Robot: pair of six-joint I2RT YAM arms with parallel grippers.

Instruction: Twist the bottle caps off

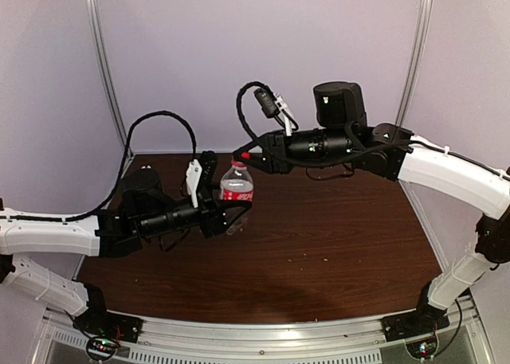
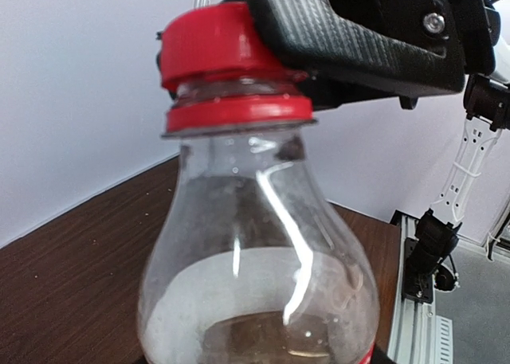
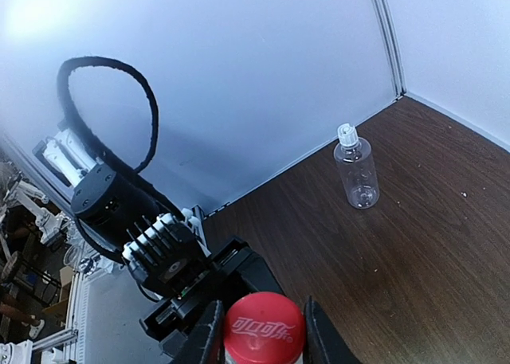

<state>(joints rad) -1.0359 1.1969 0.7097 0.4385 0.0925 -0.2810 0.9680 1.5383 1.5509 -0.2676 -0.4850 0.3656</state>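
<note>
Red cap pinched, bottle gripped, wall behind

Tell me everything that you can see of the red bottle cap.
The small round red plastic screw cap has white lettering on its flat top and sits on the neck of the clear plastic bottle, above a red ring. The right hand is shut on it, one black finger on each side.

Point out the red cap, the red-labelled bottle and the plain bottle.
red cap (image 3: 263,330): right wrist view, on its flat top.
labelled bottle (image 1: 237,192): top external view, on its red label.
plain bottle (image 3: 356,177): right wrist view, on its clear body.
</note>
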